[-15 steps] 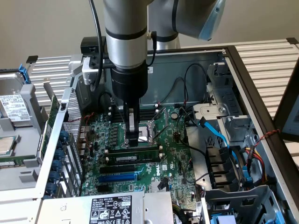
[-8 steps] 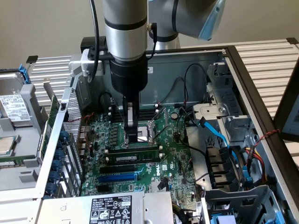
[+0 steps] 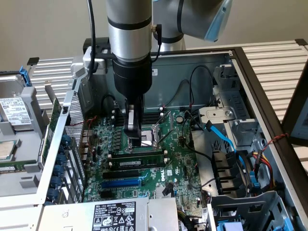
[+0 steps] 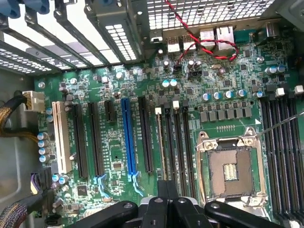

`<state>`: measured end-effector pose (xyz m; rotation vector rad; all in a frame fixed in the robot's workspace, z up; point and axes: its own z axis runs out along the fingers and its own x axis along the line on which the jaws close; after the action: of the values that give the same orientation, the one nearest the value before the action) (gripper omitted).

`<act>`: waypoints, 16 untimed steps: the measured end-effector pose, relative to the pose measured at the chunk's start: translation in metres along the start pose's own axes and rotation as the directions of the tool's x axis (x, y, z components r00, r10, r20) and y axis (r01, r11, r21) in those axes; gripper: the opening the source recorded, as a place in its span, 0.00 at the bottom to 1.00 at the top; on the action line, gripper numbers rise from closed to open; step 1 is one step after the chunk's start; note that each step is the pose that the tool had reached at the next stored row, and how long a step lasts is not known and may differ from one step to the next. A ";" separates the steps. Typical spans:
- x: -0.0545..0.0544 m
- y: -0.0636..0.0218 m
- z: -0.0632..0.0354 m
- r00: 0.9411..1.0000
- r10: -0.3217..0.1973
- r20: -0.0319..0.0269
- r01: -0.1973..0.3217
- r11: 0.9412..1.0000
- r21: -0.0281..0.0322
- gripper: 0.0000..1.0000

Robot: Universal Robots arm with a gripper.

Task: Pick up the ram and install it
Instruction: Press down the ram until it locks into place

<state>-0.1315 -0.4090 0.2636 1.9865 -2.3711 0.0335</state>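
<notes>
While pincer (image 3: 134, 142) hovers shut, ram (image 3: 139, 157) lies seated, long axis along slot.

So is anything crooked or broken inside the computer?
Nothing looks broken. The ram stands level in its slot, the shut gripper right above it. Only oddity: the CPU socket is bare, with no cooler.

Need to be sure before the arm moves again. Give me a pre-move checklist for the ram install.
1. Hand shut with nothing gripped: ok.
2. Ram lies lengthwise along a memory slot on the motherboard: ok.
3. Ram pressed fully home: cannot tell.
4. White end clips latched on the ram: cannot tell.
5. Hand over the slot area, near the ram's middle: ok; whether it touches the ram, cannot tell.
6. Open processor socket beside the hand, not under the fingertips: ok.
</notes>
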 end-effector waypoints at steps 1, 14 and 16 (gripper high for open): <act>0.000 0.0000 0.0000 1.000 0.016 0.000 -0.016 1.000 -0.001 0.10; 0.000 0.0000 0.0000 0.975 0.222 0.002 -0.222 0.975 -0.012 0.10; 0.000 0.0000 0.0000 0.967 0.253 0.002 -0.253 0.967 -0.013 0.10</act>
<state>-0.1315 -0.4091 0.2635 1.6656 -2.6039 0.0237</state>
